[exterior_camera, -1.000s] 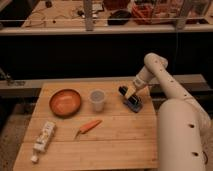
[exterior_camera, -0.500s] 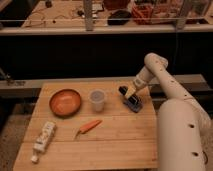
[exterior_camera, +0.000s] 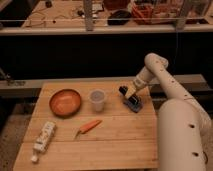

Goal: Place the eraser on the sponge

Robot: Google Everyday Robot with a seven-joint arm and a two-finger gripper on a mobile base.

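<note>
My arm point(exterior_camera: 161, 80) reaches down from its raised elbow near the table's point(exterior_camera: 105, 147) right edge; my gripper point(exterior_camera: 131, 93) hangs just above the sponge point(exterior_camera: 134, 105); the eraser point(exterior_camera: 122, 90) is at its tip; its grip I cannot tell.

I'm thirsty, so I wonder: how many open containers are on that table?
2: an orange bowl at rear left, a clear cup right of it. The hand is by the sponge, further right.
</note>
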